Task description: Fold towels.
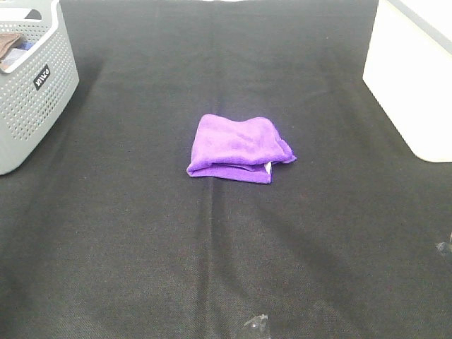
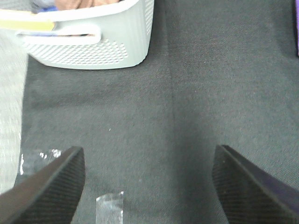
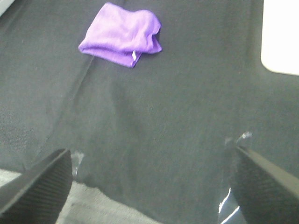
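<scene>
Purple microfiber, bright against black cloth: the towel (image 1: 239, 148) lies near the middle of the bench (image 1: 212, 268), well away from every edge. It is already folded into a small, thick packet of several layers. The top layer is a little rumpled, and the corner toward the right edge bulges out past the layers beneath. A small white tag (image 1: 268, 167) peeks out at the near right corner of the packet.

My two hands are both pulled back near the front edge of the bench, far from the towel, and neither shows in the high view. My left gripper (image 2: 149, 186) hangs with its dark, ribbed fingers (image 2: 56, 184) spread wide and nothing between them, only black cloth and bits of clear tape below. My right gripper (image 3: 149, 182) is likewise spread wide and empty, pointing across the bench toward the towel, which sits well beyond its fingertips.

At the far left corner stands a grey perforated basket (image 1: 39, 106) with some fabric inside; I cannot tell what it is. At the far right corner sits a plain white box (image 1: 409, 78).

I judge the folding to be essentially done: the towel is compact and lies free of both hands. What may remain is squaring the loose right corner, or moving the packet to one of the containers; the pictures do not settle which.
</scene>
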